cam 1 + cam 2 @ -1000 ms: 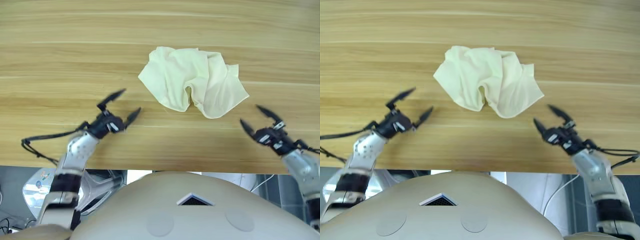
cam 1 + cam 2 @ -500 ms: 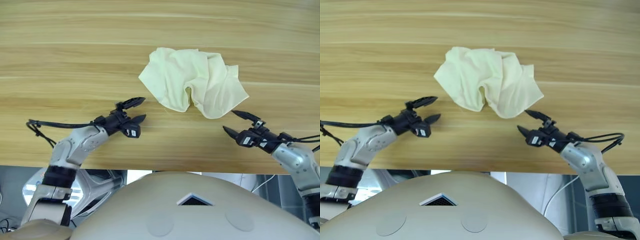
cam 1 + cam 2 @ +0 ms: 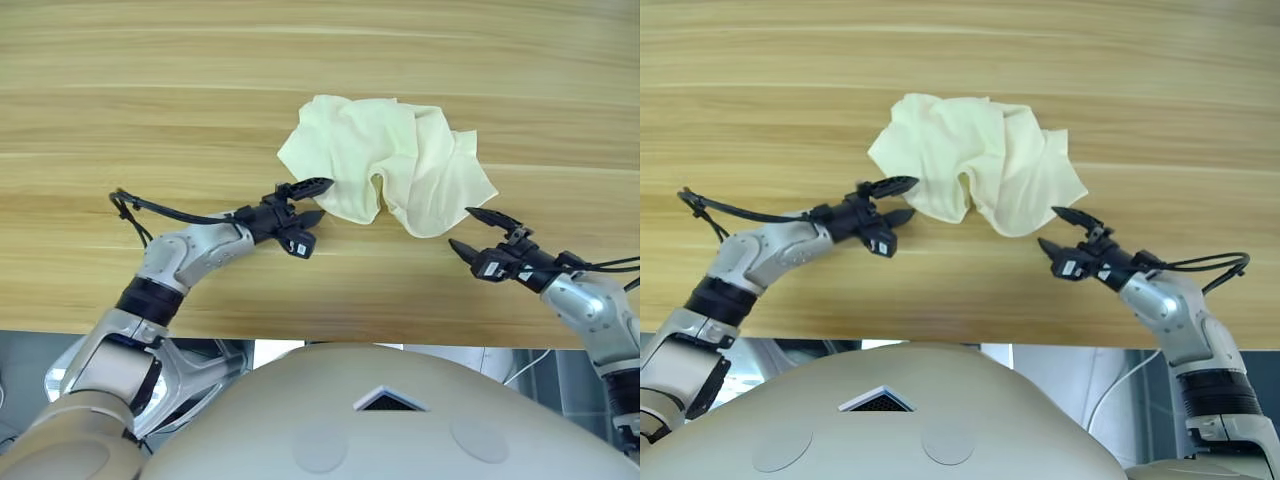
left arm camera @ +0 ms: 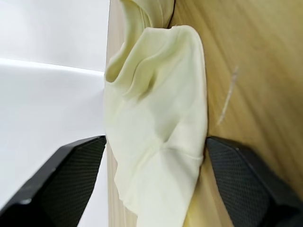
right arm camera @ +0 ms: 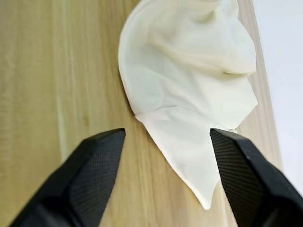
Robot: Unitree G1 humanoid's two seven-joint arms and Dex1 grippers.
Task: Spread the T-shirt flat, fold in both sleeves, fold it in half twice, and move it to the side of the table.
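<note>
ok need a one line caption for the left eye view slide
Crumpled yellow T-shirt on wooden table, left gripper and right gripper open at its near edge

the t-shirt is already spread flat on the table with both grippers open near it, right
No, the T-shirt is not spread flat: it lies crumpled on the table, as the left eye view shows. The left gripper and right gripper are open near it.

The right pincer (image 5: 166, 135) stood over the wooden worktop (image 5: 57, 71) with its two dark fingers (image 5: 94, 175) spread wide. The crumpled pale-yellow shirt (image 5: 189, 80) lay just beyond it. A pointed corner of the cloth reached into the gap between the fingers, close beside one of them. Whether that finger touched the cloth could not be told.
</note>
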